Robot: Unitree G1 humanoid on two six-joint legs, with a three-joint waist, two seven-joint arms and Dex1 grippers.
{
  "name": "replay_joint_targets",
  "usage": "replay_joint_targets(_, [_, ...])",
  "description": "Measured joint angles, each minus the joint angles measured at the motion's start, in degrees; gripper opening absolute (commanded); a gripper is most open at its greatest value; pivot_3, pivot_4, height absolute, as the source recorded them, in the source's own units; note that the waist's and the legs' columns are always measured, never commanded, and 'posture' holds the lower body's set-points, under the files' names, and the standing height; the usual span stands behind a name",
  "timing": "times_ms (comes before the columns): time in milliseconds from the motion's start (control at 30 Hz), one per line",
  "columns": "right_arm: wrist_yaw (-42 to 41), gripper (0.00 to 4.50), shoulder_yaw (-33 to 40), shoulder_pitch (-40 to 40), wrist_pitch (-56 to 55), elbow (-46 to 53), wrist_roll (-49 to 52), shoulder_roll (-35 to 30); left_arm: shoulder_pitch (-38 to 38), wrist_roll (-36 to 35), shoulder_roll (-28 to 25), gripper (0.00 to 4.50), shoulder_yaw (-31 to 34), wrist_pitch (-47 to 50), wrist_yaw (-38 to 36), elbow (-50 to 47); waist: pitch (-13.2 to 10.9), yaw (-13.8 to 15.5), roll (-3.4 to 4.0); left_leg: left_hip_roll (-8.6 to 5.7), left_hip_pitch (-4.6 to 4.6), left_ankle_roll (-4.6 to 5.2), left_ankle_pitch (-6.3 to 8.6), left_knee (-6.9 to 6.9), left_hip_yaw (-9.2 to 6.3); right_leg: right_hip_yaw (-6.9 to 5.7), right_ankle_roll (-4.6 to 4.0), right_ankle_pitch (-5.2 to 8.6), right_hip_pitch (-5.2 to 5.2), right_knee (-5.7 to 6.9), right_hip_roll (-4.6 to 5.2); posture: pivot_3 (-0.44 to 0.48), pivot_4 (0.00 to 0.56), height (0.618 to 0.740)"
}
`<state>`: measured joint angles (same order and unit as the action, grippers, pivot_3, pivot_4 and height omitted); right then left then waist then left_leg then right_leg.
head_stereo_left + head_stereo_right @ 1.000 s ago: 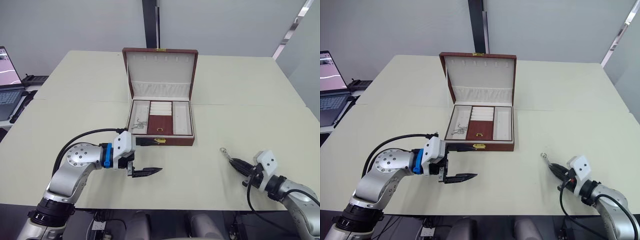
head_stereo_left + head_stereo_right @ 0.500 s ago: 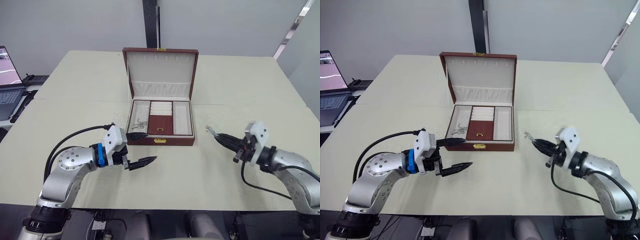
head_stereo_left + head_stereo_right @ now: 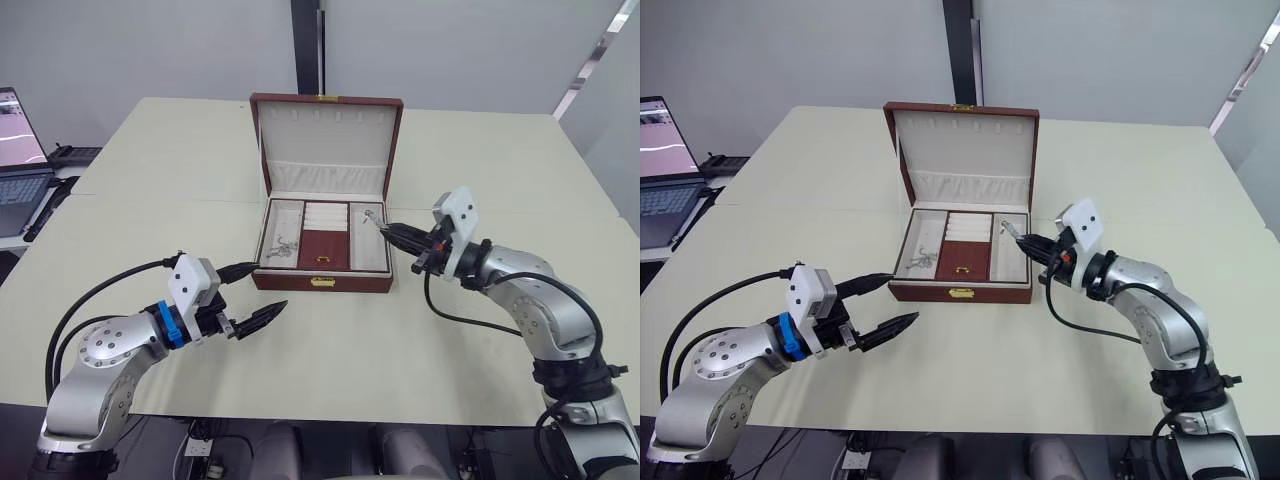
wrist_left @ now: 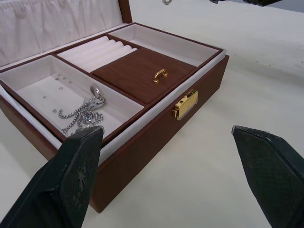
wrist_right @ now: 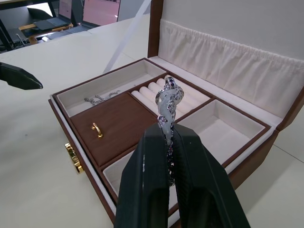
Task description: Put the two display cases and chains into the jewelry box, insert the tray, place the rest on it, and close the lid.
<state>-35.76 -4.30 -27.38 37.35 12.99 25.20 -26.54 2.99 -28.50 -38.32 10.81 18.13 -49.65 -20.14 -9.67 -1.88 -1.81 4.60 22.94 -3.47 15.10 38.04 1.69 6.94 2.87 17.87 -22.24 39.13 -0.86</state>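
My right fingers (image 5: 167, 156) are pressed together, pinching a silver chain (image 5: 167, 102) that sticks up past their tips. They hang over the right side of the jewelry box (image 3: 322, 282), just above the right-hand part of the tray (image 3: 366, 238). The tray sits inside the box. It has a brown flap (image 4: 142, 71) with a small gold knob in the middle, some pale ring rolls behind the flap, and a cream part on each side. The right part under my fingers has nothing in it that I can see. The left part holds a little heap of chains (image 4: 84, 111). The lid (image 3: 328, 140) stands straight up at the back, and I can see its gathered cream pocket. A gold clasp (image 4: 185, 104) sits on the front wall of the box. My left fingers (image 3: 252, 295) are spread wide apart and hold nothing. They point at the front left corner of the box, near it but not touching. The box sits in the middle of the pale bench (image 3: 450, 160). A laptop (image 3: 20, 150) is off to my far left.
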Motion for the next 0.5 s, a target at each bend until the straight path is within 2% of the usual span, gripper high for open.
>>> replay_joint_targets(167, [1.87,0.01,-2.03,-1.99,-0.04,-4.37,-3.89,1.87,2.22,0.00,0.59,4.50,0.90,-0.08,1.28,-0.62,0.00,-0.09,0.01,0.02,-0.01,0.00,0.00,-0.04,-0.01,-0.01,-0.02,0.01,-0.04,0.03,-0.03,0.000,0.150,0.740])
replay_joint_targets(500, [3.56,0.01,-2.48,-3.62,3.53,-4.51,-4.22,4.56,3.15,0.01,0.89,4.50,0.93,-1.05,1.75,-1.79,-0.01,-0.09,0.01,0.01,0.00,0.00,0.00,-0.05,0.00,0.00,-0.02,0.01,-0.04,0.02,-0.02,0.000,0.150,0.740])
